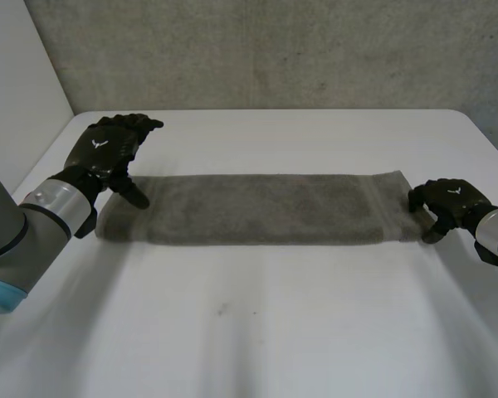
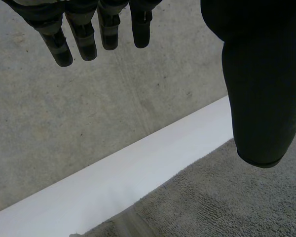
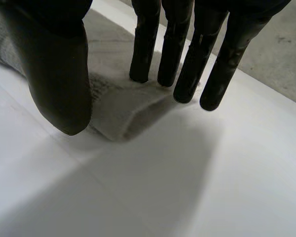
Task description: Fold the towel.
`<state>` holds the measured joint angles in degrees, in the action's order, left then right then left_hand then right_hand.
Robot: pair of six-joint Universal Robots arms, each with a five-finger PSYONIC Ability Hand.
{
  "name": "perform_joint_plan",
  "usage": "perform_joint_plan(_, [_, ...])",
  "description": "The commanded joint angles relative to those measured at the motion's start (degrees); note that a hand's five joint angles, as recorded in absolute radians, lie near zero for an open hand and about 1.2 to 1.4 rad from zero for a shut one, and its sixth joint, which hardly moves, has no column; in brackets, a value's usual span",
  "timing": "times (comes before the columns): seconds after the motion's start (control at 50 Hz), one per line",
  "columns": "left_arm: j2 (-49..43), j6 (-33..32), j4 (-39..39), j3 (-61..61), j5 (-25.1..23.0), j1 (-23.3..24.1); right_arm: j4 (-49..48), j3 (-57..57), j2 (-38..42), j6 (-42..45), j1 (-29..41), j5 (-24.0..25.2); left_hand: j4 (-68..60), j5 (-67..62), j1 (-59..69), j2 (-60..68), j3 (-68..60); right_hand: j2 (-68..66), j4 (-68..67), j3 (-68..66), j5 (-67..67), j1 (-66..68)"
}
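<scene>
The white table (image 1: 257,332) carries the grey towel (image 1: 266,207), a long flat strip stretched from one hand to the other. The left arm (image 1: 17,232) reaches in high. The left hand (image 1: 108,149) is raised over the strip's end, its fingers (image 2: 84,39) straight and spread off the cloth and its thumb (image 2: 259,89) pointing down onto it. The right hand (image 1: 448,199) is at the opposite end, its straight fingers (image 3: 143,54) set tip-down on the towel's short edge. Its thumb (image 3: 59,74) is apart from them, by the corner.

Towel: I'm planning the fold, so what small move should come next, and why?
Probably grip the right end of the towel with the right hand, to fold it over to the left: the left hand's fingers hang straight in the air, off the cloth, while the right hand has its fingers resting on that end.
</scene>
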<state>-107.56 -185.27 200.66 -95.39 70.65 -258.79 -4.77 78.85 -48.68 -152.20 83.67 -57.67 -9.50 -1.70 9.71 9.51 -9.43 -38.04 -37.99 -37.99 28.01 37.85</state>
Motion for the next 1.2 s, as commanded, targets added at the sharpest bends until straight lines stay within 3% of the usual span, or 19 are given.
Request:
perform_joint_plan(0.02, [-0.02,0.00,-0.01,0.03,-0.07,-0.31,0.03,-1.33,1.13,1.20,0.00,-0.34,-0.50,1.70,0.29,0.49,-0.57,-25.53,-25.59,-25.58,25.56,25.72])
perform_joint_plan(0.04, [0.07,0.00,-0.01,0.03,-0.07,-0.40,0.03,-1.41,1.04,1.20,0.00,-0.34,-0.50,1.70,0.29,0.49,-0.57,-37.52,-37.58,-37.57,37.55,37.72])
perform_joint_plan(0.08, [-0.02,0.00,-0.01,0.03,-0.07,-0.40,0.03,-1.59,0.96,1.20,0.00,-0.42,-0.50,1.70,0.29,0.49,-0.57,-41.92,-41.97,-41.97,41.95,42.11])
perform_joint_plan(0.28, [0.07,0.00,-0.01,-0.06,-0.07,-0.40,0.29,-2.29,-1.15,1.38,-1.32,-2.09,-0.50,1.70,0.29,0.49,-0.57,-41.96,-42.01,-42.01,41.99,42.15])
perform_joint_plan(0.34, [0.24,0.00,-0.01,-0.41,-0.16,-0.40,0.91,-3.79,-2.03,2.52,-4.57,-5.35,-0.50,1.70,0.29,0.49,-0.57,-41.96,-42.01,-42.01,41.99,42.15])
perform_joint_plan(0.46, [1.56,0.00,-0.01,-0.76,-0.07,-0.49,7.56,-8.69,-3.96,12.16,-9.92,-9.73,-0.50,1.70,0.29,0.49,-0.57,-41.96,-42.01,-42.01,41.99,42.15])
perform_joint_plan(0.56, [2.18,0.09,-0.01,-0.49,0.01,-0.58,12.07,-13.89,-5.37,14.74,-7.82,-10.36,-0.50,1.70,0.29,0.49,-0.57,-41.96,-42.01,-42.01,41.99,42.15])
perform_joint_plan(0.68, [3.06,0.09,-0.01,1.34,0.28,-0.32,12.68,-21.70,-7.66,8.95,10.23,-12.01,-0.50,1.70,0.29,0.49,-0.57,-41.96,-42.01,-42.01,41.99,42.15])
perform_joint_plan(0.7, [3.14,0.17,-0.09,2.31,0.36,-0.05,12.68,-21.72,-7.66,8.94,10.28,-12.02,-0.50,1.70,0.29,0.49,-0.57,-41.96,-42.01,-42.01,41.99,42.15])
perform_joint_plan(0.74, [3.15,0.26,-0.09,3.19,0.45,0.12,12.68,-27.32,-5.83,8.23,23.14,-16.66,-0.50,1.70,0.29,0.49,-0.57,-41.96,-42.01,-42.01,41.99,42.15])
perform_joint_plan(0.76, [3.06,0.70,-0.09,3.89,0.45,0.21,12.68,-27.34,-5.81,8.24,23.20,-16.68,-0.50,1.70,0.29,0.49,-0.57,-41.96,-42.01,-42.01,41.99,42.15])
perform_joint_plan(0.84, [3.15,1.93,-0.09,5.22,0.45,0.13,12.42,-33.91,0.76,8.41,38.98,-19.23,-0.50,1.70,0.29,0.49,-0.57,-41.96,-42.01,-42.01,41.99,42.15])
perform_joint_plan(0.9, [2.53,3.24,-0.09,6.18,0.54,0.21,12.51,-37.61,6.81,8.41,45.68,-19.23,-0.50,1.70,0.29,0.49,-0.57,-41.96,-42.01,-42.01,41.99,42.15])
perform_joint_plan(1.02, [0.61,3.95,-0.09,6.45,0.45,0.30,12.51,-40.52,16.50,9.72,52.46,-18.97,-0.50,1.70,0.29,0.49,-0.57,-41.96,-42.01,-42.01,41.99,42.15])
perform_joint_plan(1.12, [-0.98,3.87,-0.09,6.45,0.37,0.65,11.46,-40.70,18.36,10.17,53.26,-18.79,-0.50,1.70,0.29,0.49,-0.57,-41.96,-42.01,-42.01,41.99,42.15])
perform_joint_plan(1.14, [-1.59,3.87,-0.01,6.54,0.37,0.65,11.02,-40.53,18.18,10.00,53.26,-18.97,-0.50,1.70,0.29,0.49,-0.57,-14.37,-14.43,-14.42,14.40,14.57])
perform_joint_plan(1.16, [-1.60,3.87,-0.01,6.54,0.37,0.65,11.01,-40.53,18.18,9.99,53.26,-18.97,-0.50,1.70,0.29,0.49,-0.57,-14.10,-14.15,-14.15,14.13,14.29])
perform_joint_plan(1.18, [-2.12,3.87,-0.01,6.71,0.37,0.83,11.01,-40.26,17.49,9.82,53.26,-19.58,-0.50,1.70,0.29,0.49,-0.57,20.88,20.82,20.83,-20.85,-20.68])
perform_joint_plan(1.2, [-2.13,3.87,-0.01,6.71,0.37,0.83,11.01,-40.26,17.48,9.82,53.26,-19.58,-0.50,1.70,0.29,0.49,-0.57,21.23,21.17,21.18,-21.20,-21.03])
